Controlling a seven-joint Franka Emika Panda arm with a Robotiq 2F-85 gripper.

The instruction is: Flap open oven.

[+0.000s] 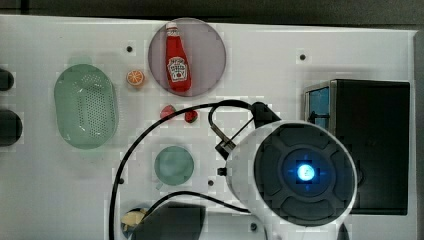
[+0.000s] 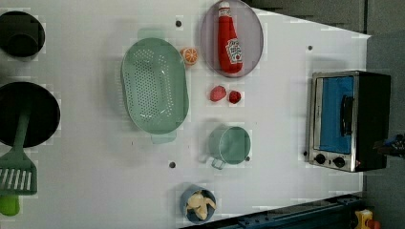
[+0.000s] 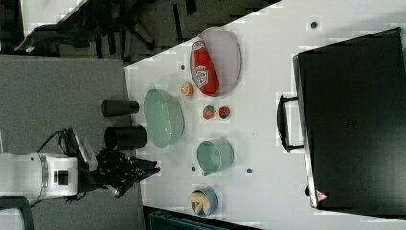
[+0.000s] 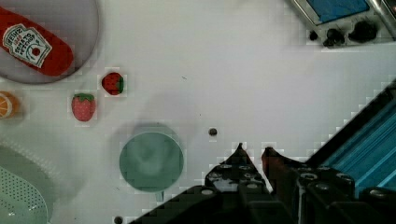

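The oven [image 2: 348,119] stands at the left view's right, with its blue glass door [image 2: 334,114] closed and the black bar handle [image 2: 346,114] across it. From above, its black top [image 1: 375,145] is at the top view's right. The handle [image 3: 285,122] juts from the oven front in the right view. My gripper [image 4: 253,149] hangs high over bare table, fingers together and holding nothing, with the oven's knob corner [image 4: 341,28] far from it. The right view has the gripper [image 3: 146,170] at its lower left. The wrist flange [image 1: 305,172] covers the gripper from above.
A ketchup bottle [image 1: 177,57] lies on a purple plate [image 1: 210,55]. A green colander [image 1: 86,106], an orange slice [image 1: 135,77], two strawberries [image 2: 218,93], a green cup [image 1: 173,165] and a blue bowl [image 2: 198,205] share the white table [image 1: 60,190]. Black cups [image 3: 119,108] stand on it.
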